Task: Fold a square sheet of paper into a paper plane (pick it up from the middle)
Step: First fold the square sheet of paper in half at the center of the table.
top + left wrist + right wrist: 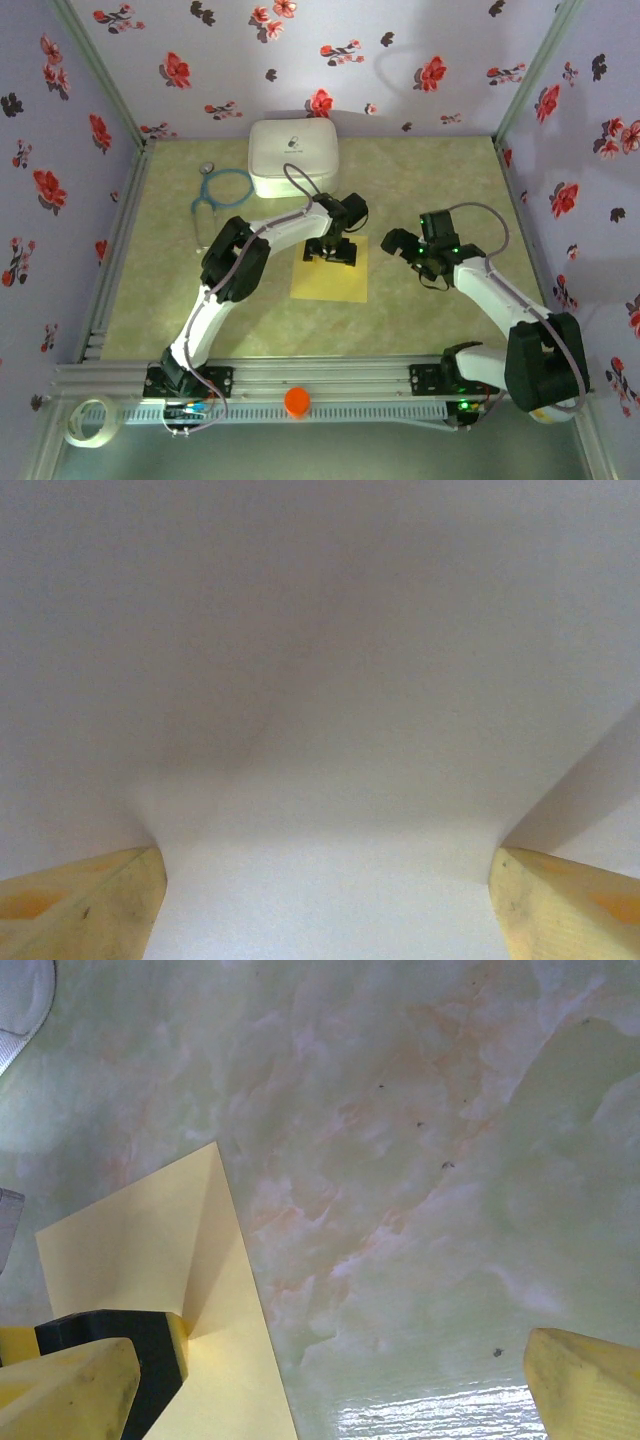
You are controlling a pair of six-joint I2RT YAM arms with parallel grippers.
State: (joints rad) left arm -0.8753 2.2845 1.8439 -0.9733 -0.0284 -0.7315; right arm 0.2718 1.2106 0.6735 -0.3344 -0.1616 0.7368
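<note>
**Early fold step: left gripper down on the sheet, right gripper waiting beside it**

The square sheet of paper (338, 282) is lying mid-table (170, 300) between the two arms, on the near side of the white case (291, 155) and well apart from it. The left gripper (333, 250) is sitting low over the sheet's far edge. In its wrist view its fingers (90, 905) are standing wide apart over a pale, washed-out surface, with nothing clamped between them. I cannot tell whether the tips are actually touching the paper. My read is that it is about to close and pinch the sheet up, not lifting yet.

The right gripper (403, 243) is hovering just beside the sheet's right edge, jaws spread wide and holding nothing, with bare table under it.

In the right wrist view the sheet (225, 1290) is showing the edge of the left gripper's shadow running inward from a corner point, one side catching more light than the other. Otherwise it is looking flat, with no nose or dart shape forming, so the task is looking far from finished.

The next move is probably calling for the left gripper to close and pinch the sheet up off the table. The right gripper would be waiting meanwhile. Paper this thin is likely to buckle or skid if pushed sideways.
</note>
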